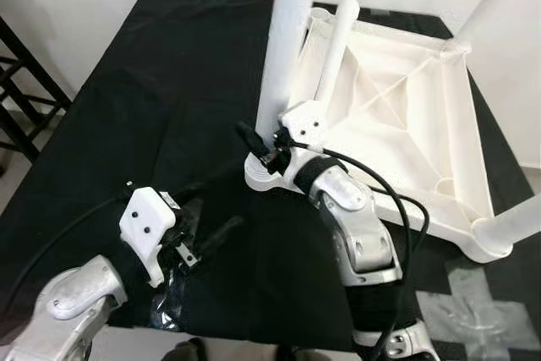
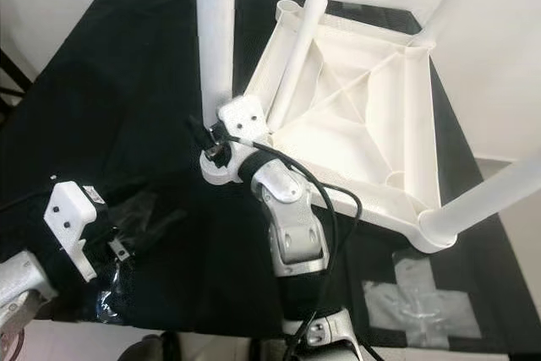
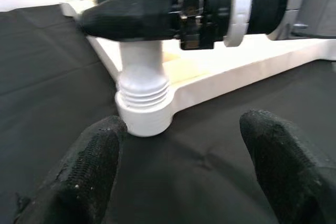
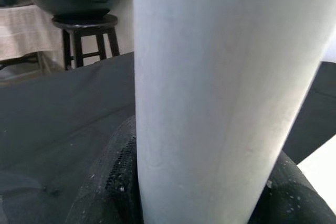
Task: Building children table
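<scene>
My right pincer [image 1: 264,148] is clamped low on the table leg [image 1: 286,48]: light, stiff, smooth plastic, probably slippery. My left pincer [image 3: 184,166], fingers apart, waits beside its threaded base.

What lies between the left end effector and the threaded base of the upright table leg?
Only bare black cloth, seen in the left wrist view, separates the left end effector from the table leg.

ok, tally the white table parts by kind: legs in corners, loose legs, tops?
Legs standing in corners: 3
Leg lying loose across the top: 1
Table top, upside down: 1
Total: 5
</scene>
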Controlling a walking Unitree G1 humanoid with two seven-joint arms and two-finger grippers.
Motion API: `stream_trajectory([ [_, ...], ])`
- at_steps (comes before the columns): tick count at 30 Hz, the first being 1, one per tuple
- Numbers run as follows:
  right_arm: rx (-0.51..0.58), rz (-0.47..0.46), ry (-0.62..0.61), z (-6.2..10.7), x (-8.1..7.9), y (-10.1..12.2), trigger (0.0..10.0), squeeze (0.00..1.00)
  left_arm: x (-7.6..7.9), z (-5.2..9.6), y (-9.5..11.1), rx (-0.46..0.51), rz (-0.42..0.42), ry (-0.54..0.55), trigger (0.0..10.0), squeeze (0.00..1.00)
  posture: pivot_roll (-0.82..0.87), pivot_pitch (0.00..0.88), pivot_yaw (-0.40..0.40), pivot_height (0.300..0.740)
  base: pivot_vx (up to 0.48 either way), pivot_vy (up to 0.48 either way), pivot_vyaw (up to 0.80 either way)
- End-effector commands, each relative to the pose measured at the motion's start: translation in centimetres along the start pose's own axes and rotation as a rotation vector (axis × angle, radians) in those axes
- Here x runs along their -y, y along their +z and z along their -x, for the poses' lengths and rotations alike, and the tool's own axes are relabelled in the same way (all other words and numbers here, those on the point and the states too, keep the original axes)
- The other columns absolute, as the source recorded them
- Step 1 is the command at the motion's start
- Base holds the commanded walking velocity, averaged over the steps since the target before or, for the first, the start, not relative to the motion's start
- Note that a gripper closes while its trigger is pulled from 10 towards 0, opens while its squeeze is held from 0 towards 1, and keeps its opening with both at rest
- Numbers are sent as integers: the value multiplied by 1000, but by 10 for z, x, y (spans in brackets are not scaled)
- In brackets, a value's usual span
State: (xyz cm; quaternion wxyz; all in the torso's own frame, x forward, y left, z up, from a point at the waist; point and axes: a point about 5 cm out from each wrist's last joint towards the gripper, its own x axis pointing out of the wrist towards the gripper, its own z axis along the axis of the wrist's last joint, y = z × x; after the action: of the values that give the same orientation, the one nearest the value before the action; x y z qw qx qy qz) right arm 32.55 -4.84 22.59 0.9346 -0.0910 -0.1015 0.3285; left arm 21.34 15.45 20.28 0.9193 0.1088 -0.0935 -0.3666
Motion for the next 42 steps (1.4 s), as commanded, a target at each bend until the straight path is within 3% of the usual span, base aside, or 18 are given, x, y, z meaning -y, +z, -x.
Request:
stream_trajectory([
  [1, -208, 43, 12, 5, 1, -38, 7020, 0, 3, 0, -2, 2, 15, -14, 10000, 0, 90, 266, -125, 740, 0, 0, 0],
  [2, -193, 37, 35, 3, 4, -33, 10000, 0, 3, 0, -3, -1, 11, -12, 10000, 0, 91, 264, -126, 740, 0, 0, 0],
  [3, -179, 30, 70, 1, 6, -28, 10000, 569, 3, 0, -3, -2, 8, -11, 10000, 0, 94, 263, -121, 740, 0, 0, 0],
  [4, -179, 30, 70, 1, 6, -28, 10000, 569, 3, 0, -3, -2, 8, -11, 10000, 0, 94, 263, -121, 740, 0, 0, 0],
  [5, -151, 7, 121, -2, 6, -19, 10000, 1000, 3, 0, -3, -3, 6, -12, 10000, 0, 100, 259, -111, 740, 0, 0, 0],
  [9, -72, 3, 209, -5, 7, -4, 10000, 1000, 2, -1, -4, -4, 4, -14, 10000, 0, 103, 257, -106, 740, 0, 0, 0],
  [10, 39, 56, 387, -4, 17, 20, 10000, 714, 2, -2, -3, -6, 0, -19, 10000, 0, 119, 255, -112, 740, 0, 0, 0],
  [11, 39, 56, 387, -4, 17, 20, 10000, 714, 2, -2, -3, -6, 0, -19, 10000, 0, 119, 255, -112, 740, 0, 0, 0],
  [12, 61, 97, 470, -2, 23, 27, 10000, 122, 3, -3, -3, -6, -3, -20, 10000, 0, 121, 255, -113, 740, 0, 0, 0],
  [13, 61, 97, 470, -2, 23, 27, 10000, 122, 3, -3, -3, -6, -3, -20, 10000, 0, 121, 255, -113, 740, 0, 0, 0],
  [14, 65, 128, 545, 0, 29, 29, 10000, 0, 2, -3, -3, -6, -5, -18, 10000, 0, 125, 254, -116, 740, 0, 0, 0],
  [17, 55, 152, 604, 0, 34, 29, 10000, 0, 2, -3, -3, -7, -8, -16, 10000, 0, 129, 254, -117, 740, 0, 0, 0],
  [20, -4, 255, 771, -4, 45, 29, 10000, 0, 1, -1, -2, -16, -19, -9, 10000, 0, 139, 255, -120, 740, 0, 0, 0],
  [32, -129, 305, 894, -15, 57, 23, 10000, 0, 4, 1, -3, -26, -30, -13, 10000, 0, 166, 247, -129, 740, 0, 0, 0],
  [33, -144, 303, 888, -16, 59, 21, 5647, 0, 5, 1, -3, -26, -30, -15, 10000, 0, 169, 243, -130, 740, 0, 0, 0],
  [34, -144, 303, 888, -16, 59, 21, 5647, 0, 5, 1, -3, -26, -30, -15, 10000, 0, 169, 243, -130, 740, 0, 0, 0],
  [35, -152, 300, 881, -16, 61, 19, 0, 0, 5, 1, -2, -25, -31, -18, 10000, 0, 172, 244, -131, 740, 0, 0, 0],
  [42, -143, 265, 862, -16, 70, 19, 0, 0, 5, 1, 0, -29, -50, -25, 10000, 0, 166, 251, -130, 740, 0, 0, 0],
])
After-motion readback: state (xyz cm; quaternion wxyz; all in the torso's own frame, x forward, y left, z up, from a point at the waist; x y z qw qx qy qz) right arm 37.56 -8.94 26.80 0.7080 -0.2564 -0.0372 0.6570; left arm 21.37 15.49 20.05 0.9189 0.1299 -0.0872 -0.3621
